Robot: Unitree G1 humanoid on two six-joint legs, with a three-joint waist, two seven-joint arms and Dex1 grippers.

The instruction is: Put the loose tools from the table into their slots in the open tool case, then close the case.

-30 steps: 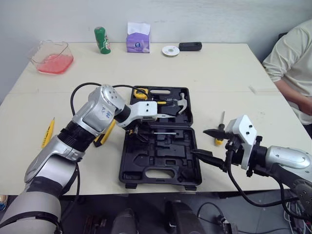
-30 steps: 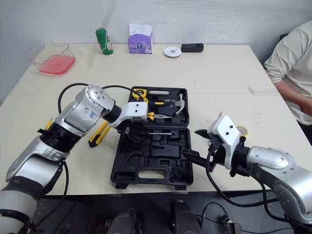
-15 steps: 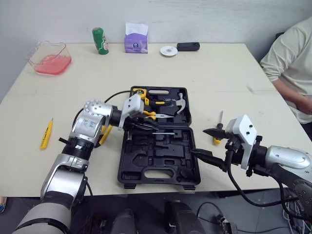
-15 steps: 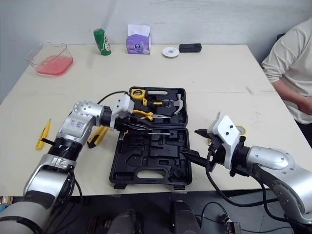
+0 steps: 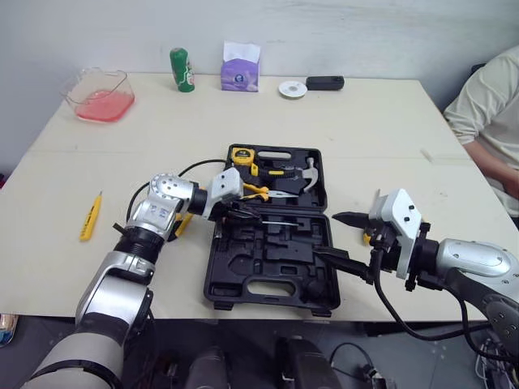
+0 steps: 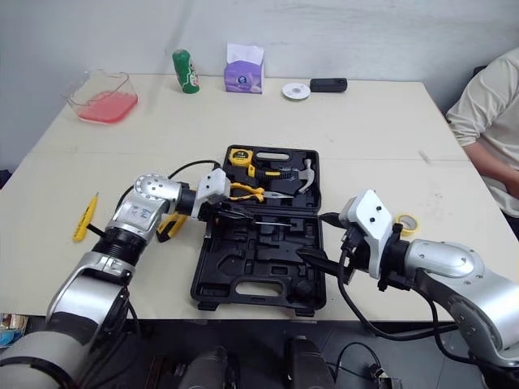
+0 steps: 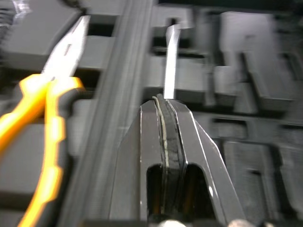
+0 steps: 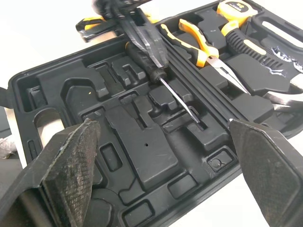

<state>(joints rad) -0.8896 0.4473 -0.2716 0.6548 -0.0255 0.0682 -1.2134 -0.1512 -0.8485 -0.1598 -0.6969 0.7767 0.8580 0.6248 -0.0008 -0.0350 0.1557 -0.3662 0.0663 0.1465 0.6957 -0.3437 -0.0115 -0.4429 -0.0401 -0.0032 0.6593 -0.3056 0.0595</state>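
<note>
Likely light and stiff, the screwdriver lies in the case under the shut, empty left end effector at frame centre; the right end effector gapes apart.

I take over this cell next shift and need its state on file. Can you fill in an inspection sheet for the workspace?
Surface: beige table, with the case at its middle.
Job's things: open tool case holds tape measure, pliers and hammer; yellow pen-shaped tool lies loose.
Clutter: clear tub, green can, tissue pack, white disc, black device, tape roll.
Grippers: left gripper shut and empty over screwdriver; right gripper open at the case's right edge.
Cables: black cable loops by the left arm; second cable hangs under the right arm.
Surroundings: person at the table's right.
</note>
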